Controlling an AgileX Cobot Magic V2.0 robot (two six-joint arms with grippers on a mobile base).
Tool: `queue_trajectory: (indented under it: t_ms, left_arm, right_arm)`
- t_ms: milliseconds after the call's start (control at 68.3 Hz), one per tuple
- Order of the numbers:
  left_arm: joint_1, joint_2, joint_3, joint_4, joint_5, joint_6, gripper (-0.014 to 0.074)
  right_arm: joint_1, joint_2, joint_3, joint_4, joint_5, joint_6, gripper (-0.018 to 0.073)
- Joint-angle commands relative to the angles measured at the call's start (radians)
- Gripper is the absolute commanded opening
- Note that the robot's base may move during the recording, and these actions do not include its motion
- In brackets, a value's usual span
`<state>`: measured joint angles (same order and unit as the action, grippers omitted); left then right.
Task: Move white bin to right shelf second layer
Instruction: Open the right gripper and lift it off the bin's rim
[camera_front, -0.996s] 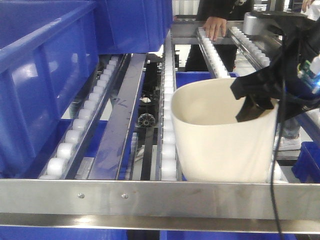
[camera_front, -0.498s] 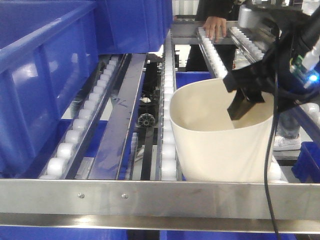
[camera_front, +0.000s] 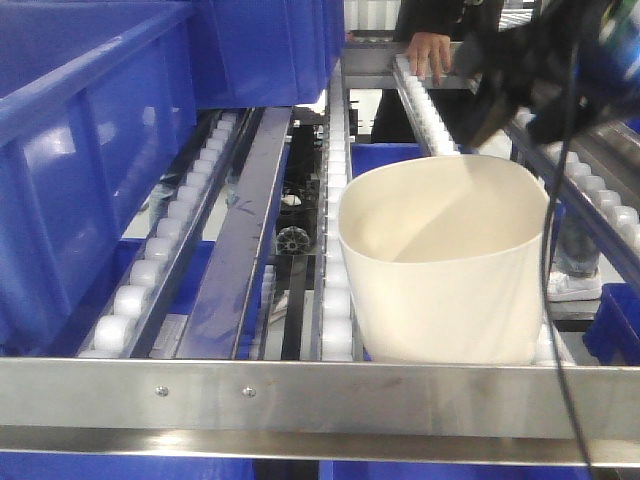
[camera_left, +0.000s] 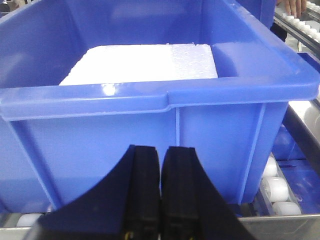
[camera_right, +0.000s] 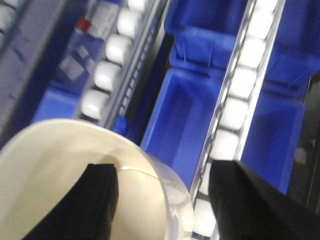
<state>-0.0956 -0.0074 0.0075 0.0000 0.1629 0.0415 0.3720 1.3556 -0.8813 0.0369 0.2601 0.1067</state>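
The white bin (camera_front: 440, 265) stands upright on the roller lanes (camera_front: 335, 290) of the right shelf second layer, just behind the flat steel front rail (camera_front: 320, 395). My right gripper (camera_front: 497, 100) hangs blurred above the bin's far right rim, clear of it. In the right wrist view that gripper (camera_right: 162, 167) is open; one finger (camera_right: 97, 200) is over the bin's inside, the other finger (camera_right: 250, 205) is outside, and the bin rim (camera_right: 170, 192) lies below between them. My left gripper (camera_left: 161, 150) is shut, empty, facing a blue crate (camera_left: 150, 120).
Large blue crates (camera_front: 100, 150) fill the left lanes. The crate before the left gripper holds a white foam block (camera_left: 140, 62). More blue crates (camera_right: 180, 115) sit on the level below. A person's hand (camera_front: 430, 55) rests on the far rollers. A black cable (camera_front: 548, 300) hangs beside the bin.
The right gripper has come off the bin's rim and risen up and back out of the bin. The bin stays on the rollers, sitting slightly more level.
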Motion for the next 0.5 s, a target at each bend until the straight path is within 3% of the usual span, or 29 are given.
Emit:
queue_trajectory:
  t_ms: [0, 88, 264, 483]
  left_arm:
    - [-0.006, -0.014, 0.037, 0.000, -0.085, -0.003, 0.0085]
    - [-0.006, -0.014, 0.037, 0.000, -0.085, -0.003, 0.0085]
    - [-0.006, -0.014, 0.037, 0.000, -0.085, -0.003, 0.0085]
    - [-0.006, -0.014, 0.037, 0.000, -0.085, -0.003, 0.0085]
  right_arm:
    - [0.002, -0.097, -0.033, -0.001, -0.061, 0.000, 0.0469]
    - [0.002, -0.174, -0.031, -0.001, -0.068, 0.000, 0.0367]
    - [0.002, -0.317, -0.003, -0.001, -0.101, 0.000, 0.0038]
    - [0.002, -0.475, 0.164, -0.001, -0.308, 0.000, 0.0055]
